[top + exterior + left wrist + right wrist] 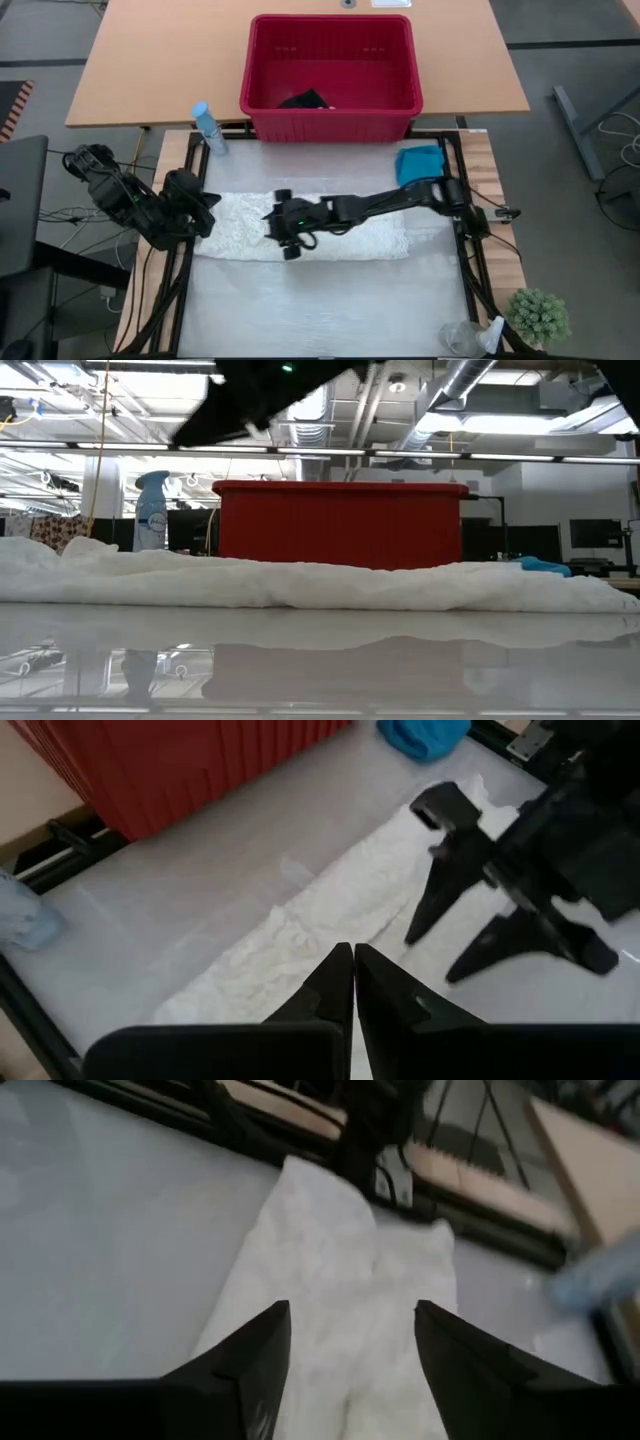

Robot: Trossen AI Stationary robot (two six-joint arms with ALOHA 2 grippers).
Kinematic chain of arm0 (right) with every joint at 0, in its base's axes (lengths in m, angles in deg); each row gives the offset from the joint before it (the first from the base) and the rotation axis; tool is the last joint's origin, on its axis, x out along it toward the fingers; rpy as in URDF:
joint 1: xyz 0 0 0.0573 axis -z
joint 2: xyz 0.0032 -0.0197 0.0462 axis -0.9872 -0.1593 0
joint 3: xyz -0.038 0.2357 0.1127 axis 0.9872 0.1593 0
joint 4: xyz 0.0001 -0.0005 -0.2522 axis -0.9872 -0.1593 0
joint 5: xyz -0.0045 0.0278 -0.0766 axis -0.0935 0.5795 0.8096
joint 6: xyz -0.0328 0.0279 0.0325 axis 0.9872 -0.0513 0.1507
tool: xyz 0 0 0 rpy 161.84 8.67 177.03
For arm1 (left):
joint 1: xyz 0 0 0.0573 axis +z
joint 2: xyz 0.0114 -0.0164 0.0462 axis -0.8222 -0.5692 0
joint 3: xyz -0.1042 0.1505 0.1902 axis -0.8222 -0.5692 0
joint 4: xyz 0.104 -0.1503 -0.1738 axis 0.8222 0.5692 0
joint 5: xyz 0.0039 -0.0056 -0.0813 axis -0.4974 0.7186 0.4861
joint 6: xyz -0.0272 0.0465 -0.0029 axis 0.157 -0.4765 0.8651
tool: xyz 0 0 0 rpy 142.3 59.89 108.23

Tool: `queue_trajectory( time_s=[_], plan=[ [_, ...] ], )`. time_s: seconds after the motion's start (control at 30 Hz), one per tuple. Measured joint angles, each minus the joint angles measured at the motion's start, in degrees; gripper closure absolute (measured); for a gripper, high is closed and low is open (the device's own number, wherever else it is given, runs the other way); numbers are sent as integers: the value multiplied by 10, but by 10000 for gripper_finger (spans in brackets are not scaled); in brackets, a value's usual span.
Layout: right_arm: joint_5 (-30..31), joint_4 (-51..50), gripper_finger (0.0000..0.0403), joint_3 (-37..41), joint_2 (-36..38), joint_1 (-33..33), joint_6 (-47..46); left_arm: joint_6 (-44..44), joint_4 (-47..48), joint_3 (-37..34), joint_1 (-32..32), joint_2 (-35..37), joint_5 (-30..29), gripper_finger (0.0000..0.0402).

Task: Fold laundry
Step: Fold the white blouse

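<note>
Hovering my right gripper (287, 243), fingers spread wide, well above the folded cream cloth (370, 240); I'd lift straight, probably clear, without snagging lace. My left gripper (352, 982) waits pinched shut.

I am working in a lab-like industrial hall, judging by the exposed ceiling ducts (470, 380), strip lights (400, 455), monitors (595, 535) on distant desks, and my white table (330, 310) ringed by cables (70, 215).
</note>
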Motion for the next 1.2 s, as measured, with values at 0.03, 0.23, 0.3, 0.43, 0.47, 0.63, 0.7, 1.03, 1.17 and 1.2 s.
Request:
queue_trajectory(
  time_s=[0.03, 0.23, 0.3, 0.43, 0.47, 0.63, 0.7, 1.03, 1.17, 1.2],
  plan=[
    [0, -7, 160, -24, -16, -1, 16, -4, 0, 0, 0, 1, 0, 398],
    [1, -63, 166, -130, -113, -8, 56, -16, 0, 0, 0, -1, 1, 398],
    [2, -69, 169, -153, -139, -7, 59, -17, 0, 0, 0, -1, 1, 398],
    [7, -69, 170, -182, -179, -7, 61, -18, 0, 0, 0, -1, 0, 398],
    [10, -69, 169, -184, -186, -7, 62, -18, 0, 0, 0, -1, 0, 398],
    [21, -74, 170, -186, -202, -3, 69, -22, 0, 0, 0, -1, 1, 398],
    [21, -72, 170, -186, -201, -2, 70, -25, 0, 0, 0, -1, 1, 398],
    [17, -65, 170, -184, -220, 1, 102, -24, 0, 0, 0, -1, -6, 397],
    [27, -60, 172, -184, -229, -1, 104, -24, 0, 0, 0, -1, -6, 397],
    [29, -60, 174, -184, -229, 0, 104, -24, 0, 0, 0, -1, -6, 397]
  ],
)
